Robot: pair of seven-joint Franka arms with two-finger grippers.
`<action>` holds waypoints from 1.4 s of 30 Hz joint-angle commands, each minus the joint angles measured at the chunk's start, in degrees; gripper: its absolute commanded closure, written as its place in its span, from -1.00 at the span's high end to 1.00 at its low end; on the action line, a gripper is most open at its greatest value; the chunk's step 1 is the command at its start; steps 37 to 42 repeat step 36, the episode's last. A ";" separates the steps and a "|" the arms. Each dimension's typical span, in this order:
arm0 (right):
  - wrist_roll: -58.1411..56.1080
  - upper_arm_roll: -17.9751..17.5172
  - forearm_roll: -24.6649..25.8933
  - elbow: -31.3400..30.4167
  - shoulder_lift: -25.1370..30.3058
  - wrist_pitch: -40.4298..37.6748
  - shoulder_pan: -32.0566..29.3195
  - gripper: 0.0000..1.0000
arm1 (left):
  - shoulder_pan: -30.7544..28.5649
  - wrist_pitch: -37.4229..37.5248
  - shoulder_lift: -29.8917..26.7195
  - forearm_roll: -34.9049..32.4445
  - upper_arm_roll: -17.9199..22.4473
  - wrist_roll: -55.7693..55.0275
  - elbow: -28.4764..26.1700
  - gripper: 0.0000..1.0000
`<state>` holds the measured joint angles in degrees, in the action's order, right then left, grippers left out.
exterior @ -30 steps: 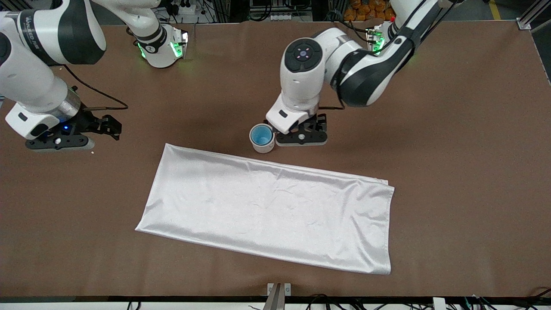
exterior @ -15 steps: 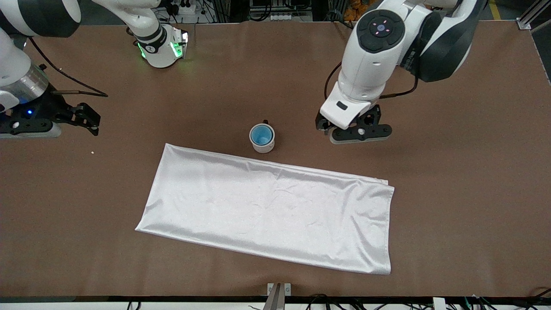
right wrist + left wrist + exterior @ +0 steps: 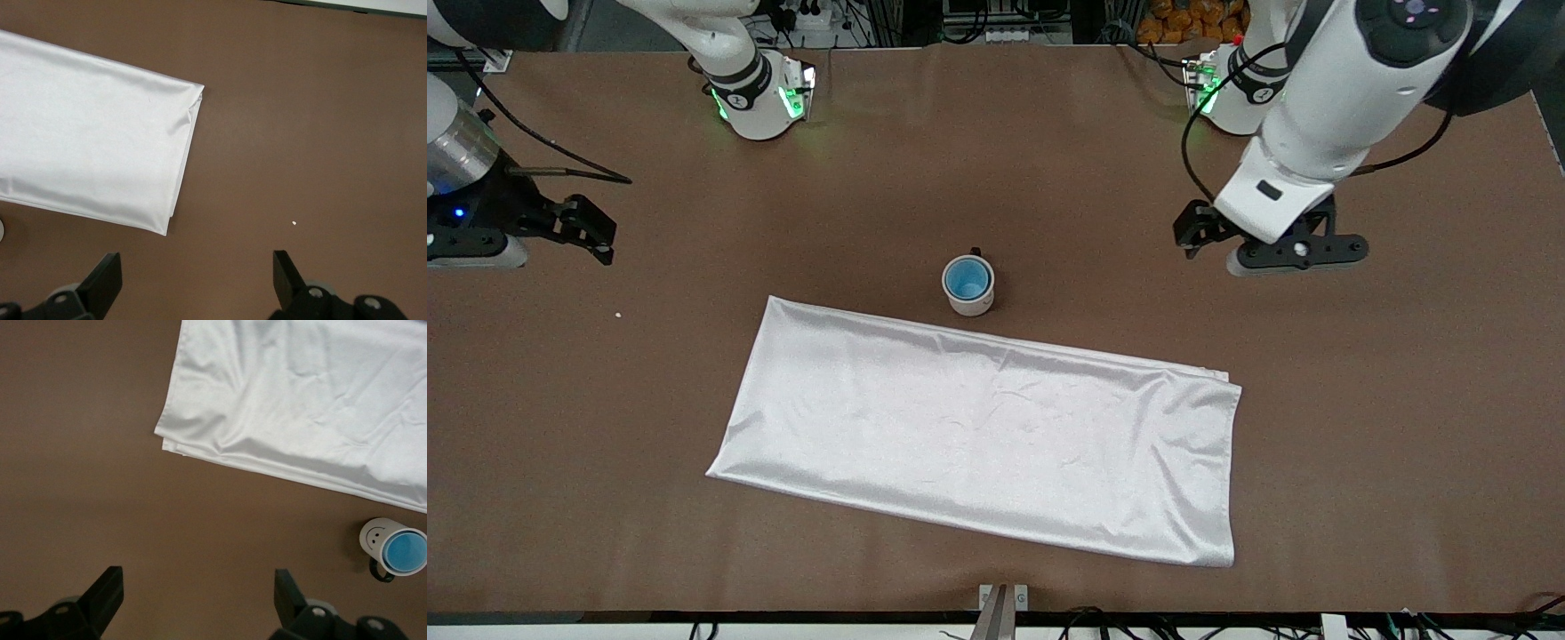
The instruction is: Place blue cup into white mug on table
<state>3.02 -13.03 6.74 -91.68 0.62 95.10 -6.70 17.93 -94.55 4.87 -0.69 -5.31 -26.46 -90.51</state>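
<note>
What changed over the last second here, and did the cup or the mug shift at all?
The left gripper, open and empty, drew away from beside the white mug toward the left arm's end of the table. The right gripper, open, pulled back toward the right arm's end. The blue cup stayed inside the mug; mug and white cloth did not move.

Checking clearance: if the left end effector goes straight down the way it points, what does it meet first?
Most likely bare table. The left end effector is open over brown surface, with the white cloth and the white mug holding the blue cup off to the side.
</note>
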 commanded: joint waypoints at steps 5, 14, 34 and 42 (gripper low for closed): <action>-0.64 -0.60 -2.51 4.41 -2.11 -2.91 -1.21 1.00 | 0.26 3.50 -4.95 1.75 8.99 12.73 -3.62 1.00; 1.55 -0.51 -7.97 4.32 -2.11 -3.08 -2.00 1.00 | 0.44 3.58 -4.78 1.31 13.83 20.92 -3.35 1.00; 1.38 -0.51 -6.74 4.50 -2.03 -3.87 -2.35 1.00 | 0.35 2.88 -3.99 0.78 14.27 21.19 -2.56 1.00; 1.47 -0.60 -6.83 4.50 -2.03 -4.05 -2.35 1.00 | 0.35 2.79 -3.99 0.78 14.27 21.19 -2.56 1.00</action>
